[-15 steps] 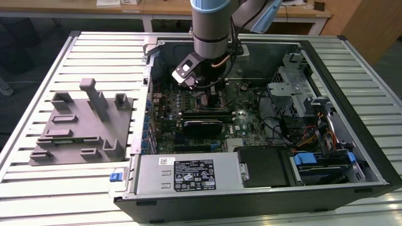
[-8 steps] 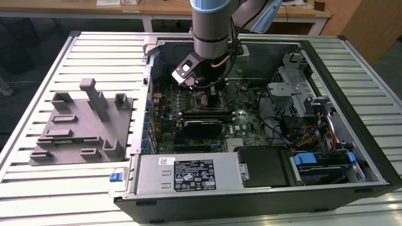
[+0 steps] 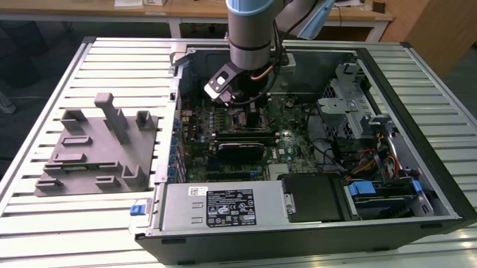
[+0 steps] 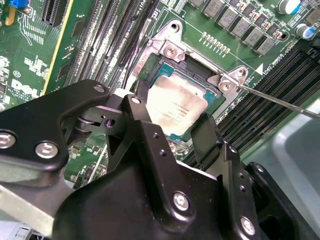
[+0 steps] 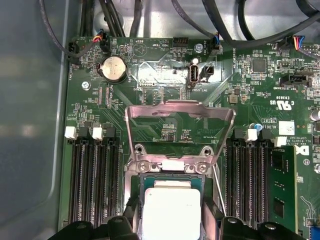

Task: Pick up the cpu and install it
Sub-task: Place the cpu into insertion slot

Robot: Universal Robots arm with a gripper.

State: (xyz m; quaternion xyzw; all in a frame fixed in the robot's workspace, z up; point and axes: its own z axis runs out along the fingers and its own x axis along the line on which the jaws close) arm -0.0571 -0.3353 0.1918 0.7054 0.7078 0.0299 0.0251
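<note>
We see the cpu [image 4: 176, 102] lying flat, metal top up, its square edges parallel to the socket [image 4: 195, 74], directly between the jaws. The gripper [image 4: 171, 116] jaws are part open, straddling two opposite edges of the cpu.

You view the open computer case [image 3: 298, 240] from high overhead in the exterior view, the arm [image 3: 252, 33] at 12 o'clock; both wrist views look down closely, sharing the socket [image 4: 172, 47] [image 5: 170, 170] and cpu [image 4: 177, 102] [image 5: 172, 210].
</note>
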